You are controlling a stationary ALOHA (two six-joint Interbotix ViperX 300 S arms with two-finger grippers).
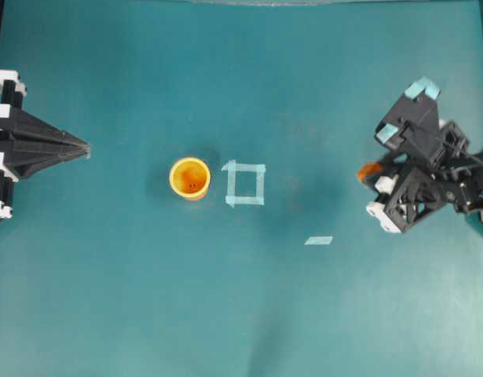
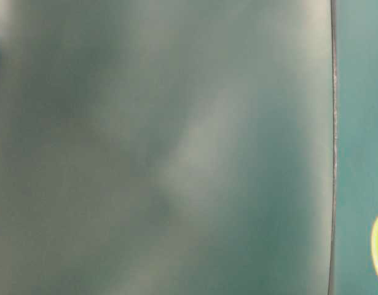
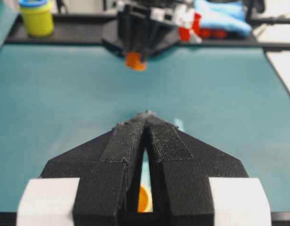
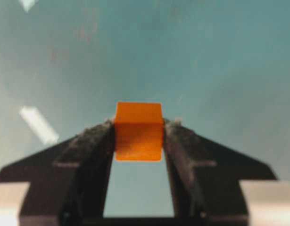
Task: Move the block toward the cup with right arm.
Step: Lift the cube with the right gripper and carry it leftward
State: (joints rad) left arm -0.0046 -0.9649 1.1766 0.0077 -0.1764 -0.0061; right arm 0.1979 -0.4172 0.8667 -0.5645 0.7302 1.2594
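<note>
The small orange block [image 4: 138,132] sits clamped between my right gripper's [image 4: 138,128] two black fingers, above the teal table. In the overhead view the block [image 1: 370,171] shows at the tip of my right gripper [image 1: 370,174], far right. The yellow-orange cup [image 1: 189,177] stands upright left of centre, well apart from the block. In the left wrist view the block [image 3: 135,60] shows far off under the right arm, and a sliver of the cup [image 3: 144,199] shows through the jaws. My left gripper [image 1: 85,147] is shut and empty at the left edge; it also shows in its wrist view [image 3: 147,115].
A pale blue tape square [image 1: 245,184] lies just right of the cup. A pale blue tape strip [image 1: 319,240] lies lower right of it, also in the right wrist view [image 4: 38,125]. A yellow tub [image 3: 36,18] stands beyond the table's far edge.
</note>
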